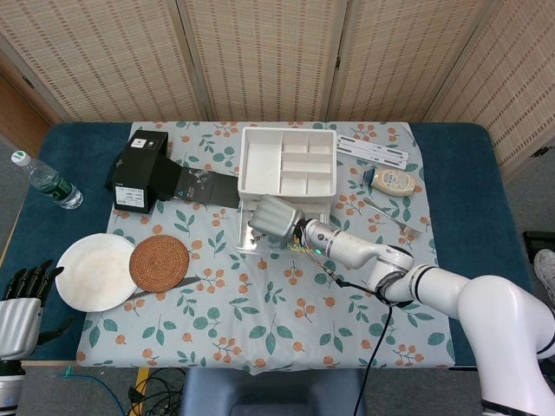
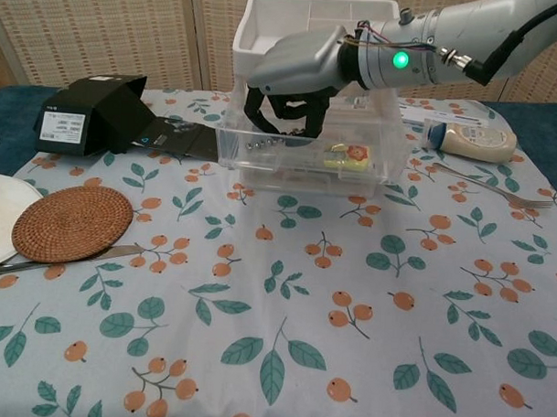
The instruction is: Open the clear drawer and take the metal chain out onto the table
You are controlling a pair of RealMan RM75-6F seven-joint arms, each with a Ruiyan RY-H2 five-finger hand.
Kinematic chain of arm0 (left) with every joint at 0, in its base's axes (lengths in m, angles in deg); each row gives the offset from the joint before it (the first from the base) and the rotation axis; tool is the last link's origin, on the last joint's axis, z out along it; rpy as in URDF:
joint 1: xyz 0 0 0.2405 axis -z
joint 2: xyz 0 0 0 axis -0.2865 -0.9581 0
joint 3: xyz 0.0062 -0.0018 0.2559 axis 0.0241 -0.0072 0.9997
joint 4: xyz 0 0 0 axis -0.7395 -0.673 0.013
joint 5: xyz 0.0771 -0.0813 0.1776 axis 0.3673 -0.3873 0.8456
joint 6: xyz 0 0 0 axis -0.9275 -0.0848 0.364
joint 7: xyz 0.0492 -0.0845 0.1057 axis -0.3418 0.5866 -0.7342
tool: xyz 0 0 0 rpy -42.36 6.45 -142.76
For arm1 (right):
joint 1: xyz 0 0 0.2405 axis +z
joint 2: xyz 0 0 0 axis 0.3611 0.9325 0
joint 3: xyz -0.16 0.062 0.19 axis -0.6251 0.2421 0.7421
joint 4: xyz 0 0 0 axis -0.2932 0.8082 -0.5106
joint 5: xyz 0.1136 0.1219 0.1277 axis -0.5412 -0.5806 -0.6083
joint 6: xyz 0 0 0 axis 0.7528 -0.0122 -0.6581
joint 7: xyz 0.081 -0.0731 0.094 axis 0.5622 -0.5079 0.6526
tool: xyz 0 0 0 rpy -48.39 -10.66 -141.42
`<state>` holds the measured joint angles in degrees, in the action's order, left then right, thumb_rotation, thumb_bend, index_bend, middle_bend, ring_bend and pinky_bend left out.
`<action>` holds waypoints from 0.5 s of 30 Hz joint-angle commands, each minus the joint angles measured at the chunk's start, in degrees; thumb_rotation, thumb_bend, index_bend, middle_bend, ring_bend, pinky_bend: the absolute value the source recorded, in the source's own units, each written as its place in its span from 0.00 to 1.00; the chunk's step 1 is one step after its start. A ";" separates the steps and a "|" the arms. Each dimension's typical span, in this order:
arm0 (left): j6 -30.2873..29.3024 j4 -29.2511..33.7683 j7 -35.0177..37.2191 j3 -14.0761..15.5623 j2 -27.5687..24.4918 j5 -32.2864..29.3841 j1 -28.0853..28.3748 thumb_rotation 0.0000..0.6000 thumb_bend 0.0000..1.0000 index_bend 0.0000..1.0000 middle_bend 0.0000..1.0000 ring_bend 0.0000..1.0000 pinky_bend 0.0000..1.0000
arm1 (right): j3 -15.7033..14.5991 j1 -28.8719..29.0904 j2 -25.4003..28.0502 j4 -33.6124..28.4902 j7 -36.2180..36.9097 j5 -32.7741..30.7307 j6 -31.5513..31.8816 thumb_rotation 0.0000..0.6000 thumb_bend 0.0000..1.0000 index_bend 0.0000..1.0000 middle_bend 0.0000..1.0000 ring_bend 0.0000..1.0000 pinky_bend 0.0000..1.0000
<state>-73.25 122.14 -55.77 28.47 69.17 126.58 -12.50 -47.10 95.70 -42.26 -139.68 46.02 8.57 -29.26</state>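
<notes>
The clear drawer (image 2: 308, 155) stands pulled out toward 6 o'clock from under the white divided organizer (image 1: 287, 161), so the opening step reads as done and the retrieval step is in hand. The right robot hand (image 2: 287, 81) is lowered into the drawer's left half, its fingers (image 2: 253, 109) curved downward around the metal chain (image 2: 267, 143), which lies on the drawer floor at about 9 o'clock from a small yellow toy (image 2: 346, 157). Whether the fingers are already clamped on the chain cannot be told (the drawer wall and the fingers themselves mask the contact). The left robot hand (image 1: 21, 303) hangs off the tabletop (image 2: 365, 340) at the 8 o'clock corner of the head view, fingers apart and holding nothing. Judged next requirement: secure a pinch on the chain links, lift clear of the drawer's front wall, and carry toward the bare cloth at 6 o'clock, without snagging the toy.
</notes>
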 commanded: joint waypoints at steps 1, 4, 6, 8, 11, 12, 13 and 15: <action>0.03 0.00 -0.03 0.00 0.02 -0.03 0.01 1.00 0.17 0.15 0.11 0.12 0.09 | 0.08 -0.14 0.08 -0.04 0.11 0.03 0.36 1.00 0.48 0.62 0.93 0.97 1.00; -0.03 0.04 -0.09 -0.04 -0.04 0.00 0.02 1.00 0.17 0.15 0.11 0.12 0.09 | 0.27 -0.34 0.41 -0.34 0.23 0.10 1.08 1.00 0.48 0.62 0.93 0.97 1.00; -0.08 0.11 -0.16 -0.09 -0.08 0.00 0.03 1.00 0.17 0.15 0.11 0.12 0.09 | 0.43 -0.52 0.81 -0.81 0.27 0.16 1.71 1.00 0.48 0.63 0.93 0.97 1.00; -0.05 0.20 -0.22 -0.08 -0.12 0.03 0.06 1.00 0.17 0.15 0.11 0.12 0.09 | 0.57 -0.71 1.22 -1.31 0.11 0.27 2.33 1.00 0.48 0.63 0.93 0.97 1.00; 0.03 0.38 -0.38 -0.04 -0.21 0.14 0.13 1.00 0.17 0.15 0.11 0.12 0.09 | 0.91 -1.21 2.20 -2.53 -0.36 0.30 3.58 1.00 0.48 0.63 0.93 0.97 1.00; 0.02 0.43 -0.44 -0.05 -0.25 0.16 0.15 1.00 0.17 0.15 0.11 0.12 0.09 | 1.03 -1.37 2.50 -2.86 -0.56 0.24 3.88 1.00 0.48 0.63 0.93 0.97 1.00; 0.01 0.49 -0.49 -0.07 -0.29 0.19 0.17 1.00 0.17 0.15 0.11 0.12 0.09 | 1.15 -1.52 2.84 -3.26 -0.78 0.19 4.16 1.00 0.48 0.63 0.93 0.97 1.00; -0.06 0.68 -0.58 -0.08 -0.37 0.31 0.20 1.00 0.17 0.15 0.11 0.12 0.09 | 1.45 -1.95 3.70 -4.37 -1.51 0.10 5.00 1.00 0.48 0.63 0.93 0.97 1.00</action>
<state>-73.29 122.79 -56.33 28.39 68.82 126.87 -12.30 -45.90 94.08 -39.10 -143.43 44.99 8.74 -24.73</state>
